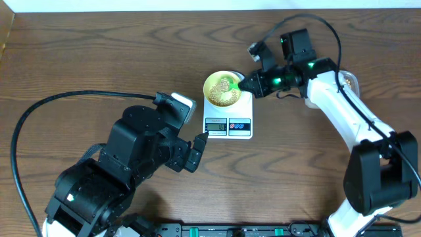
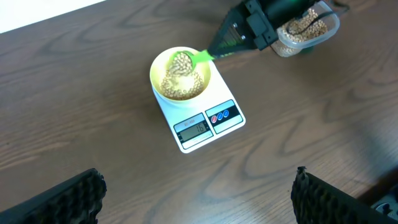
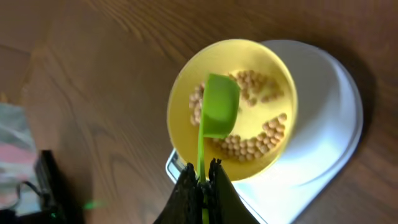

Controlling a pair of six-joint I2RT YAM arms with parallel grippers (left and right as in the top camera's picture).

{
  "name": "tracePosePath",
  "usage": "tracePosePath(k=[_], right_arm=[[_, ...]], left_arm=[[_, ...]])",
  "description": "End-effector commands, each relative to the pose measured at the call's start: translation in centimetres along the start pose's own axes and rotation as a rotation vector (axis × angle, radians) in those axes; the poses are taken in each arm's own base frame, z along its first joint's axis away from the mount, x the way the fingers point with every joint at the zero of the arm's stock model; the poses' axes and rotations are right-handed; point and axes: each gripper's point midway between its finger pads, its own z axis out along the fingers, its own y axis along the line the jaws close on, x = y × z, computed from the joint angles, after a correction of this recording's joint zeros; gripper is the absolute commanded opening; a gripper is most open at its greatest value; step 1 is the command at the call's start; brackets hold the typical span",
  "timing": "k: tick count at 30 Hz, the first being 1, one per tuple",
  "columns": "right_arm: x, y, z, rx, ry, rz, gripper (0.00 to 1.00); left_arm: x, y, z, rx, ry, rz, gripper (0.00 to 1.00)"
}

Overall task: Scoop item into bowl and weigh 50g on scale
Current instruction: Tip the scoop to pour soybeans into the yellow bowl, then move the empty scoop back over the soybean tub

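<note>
The pale yellow bowl [image 1: 222, 89] stands on the white scale [image 1: 245, 105] and holds tan beans [image 3: 255, 144]. My right gripper [image 1: 245, 83] is shut on the handle of a green scoop [image 3: 219, 107], whose head is over the bowl, turned on its side. In the left wrist view the scoop [image 2: 194, 58] carries beans over the bowl [image 2: 157, 70], and the scale [image 2: 200, 127] shows a lit display. My left gripper [image 1: 197, 146] is open and empty, just left of the scale's front corner, above the table.
A clear plastic tub [image 2: 306, 28] of beans stands right of the scale, partly hidden under my right arm [image 1: 342, 105]. My left arm [image 1: 131, 164] fills the lower left. A black cable [image 1: 39, 112] loops over the table at left.
</note>
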Motion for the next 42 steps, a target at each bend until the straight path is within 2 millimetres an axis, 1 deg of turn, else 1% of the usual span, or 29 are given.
tracePosePath(k=[1, 4, 12, 21, 26, 33, 36, 38, 40, 42], right_arm=[[-2.2, 1.5, -1.5, 0.108, -0.029, -0.165, 0.01], [-2.4, 2.0, -1.5, 0.224, 0.02, -0.25, 0.01], [-2.4, 3.1, -1.2, 0.403, 0.083, -0.393, 0.01], [-2.0, 2.8, -1.4, 0.636, 0.151, -0.523, 0.01], [-2.1, 3.1, -2.2, 0.737, 0.167, -0.588, 0.01], [-2.2, 3.5, -2.3, 0.742, 0.16, -0.597, 0.01], [-2.2, 3.6, -2.3, 0.734, 0.149, -0.572, 0.01], [-2.4, 4.1, -2.3, 0.707, 0.139, -0.553, 0.01], [-3.1, 4.6, -2.7, 0.687, 0.109, -0.52, 0.01], [-4.2, 4.8, -3.7, 0.696, 0.074, -0.497, 0.01]], left_arm=[[-0.4, 0.1, -0.3, -0.004, -0.014, -0.003, 0.98], [-0.4, 0.1, -0.3, -0.003, -0.014, -0.003, 0.98], [-0.4, 0.1, -0.3, -0.003, -0.014, -0.003, 0.98], [-0.4, 0.1, -0.3, -0.004, -0.014, -0.003, 0.98], [-0.4, 0.1, -0.3, -0.004, -0.014, -0.003, 0.98], [-0.4, 0.1, -0.3, -0.004, -0.014, -0.003, 0.98], [-0.4, 0.1, -0.3, -0.003, -0.014, -0.003, 0.98], [-0.4, 0.1, -0.3, -0.004, -0.014, -0.003, 0.98], [-0.4, 0.1, -0.3, -0.003, -0.014, -0.003, 0.98], [-0.4, 0.1, -0.3, -0.004, -0.014, -0.003, 0.98]])
